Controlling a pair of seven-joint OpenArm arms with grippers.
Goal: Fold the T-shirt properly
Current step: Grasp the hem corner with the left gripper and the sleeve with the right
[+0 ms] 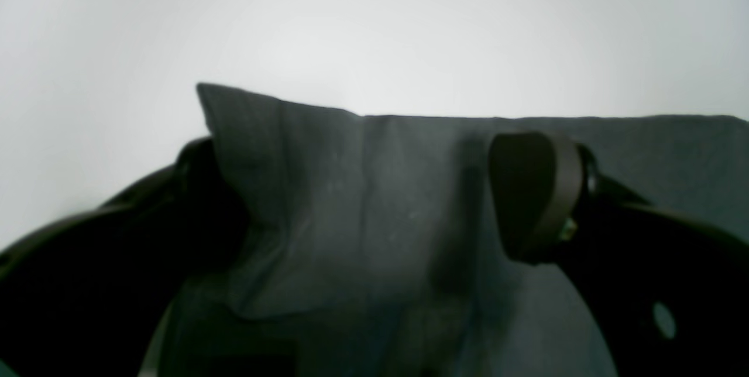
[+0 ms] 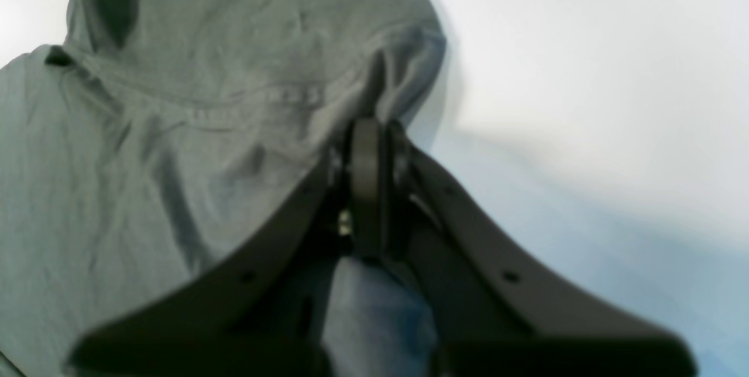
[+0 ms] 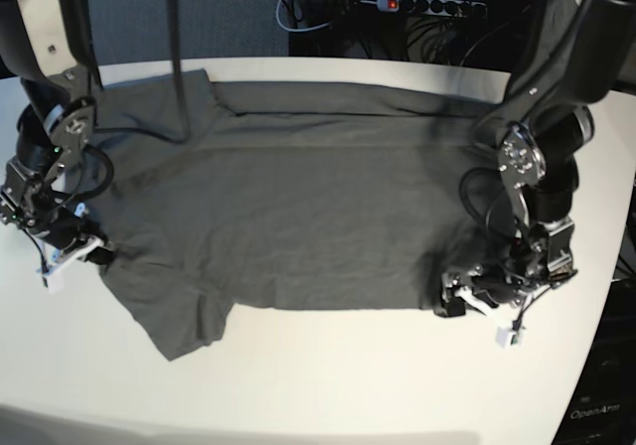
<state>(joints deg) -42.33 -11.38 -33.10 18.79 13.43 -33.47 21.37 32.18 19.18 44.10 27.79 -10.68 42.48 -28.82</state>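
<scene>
At the lower left of the base view, the right tool (image 3: 87,254) was closed on the edge of the T-shirt (image 3: 298,207), near the sleeve that lay toward the lower left. In the right wrist view its jaws stood pressed together with a fold of grey cloth pinched between them, so I judge this grip was meant to hold that side ready for lifting. At the lower right of the base view, the left tool (image 3: 475,291) stood wide open at the opposite corner of the shirt. In the left wrist view the cloth lay between its spread fingers (image 1: 535,195), and the corner rose a little against one side. It was probably placed so to close on this hem corner, but it had not yet gripped.

The T-shirt was spread across the middle of the white counter (image 3: 328,385), almost flat and not yet folded. It was plain dark grey, soft, with shallow wrinkles and a stitched seam visible near the right tool.
</scene>
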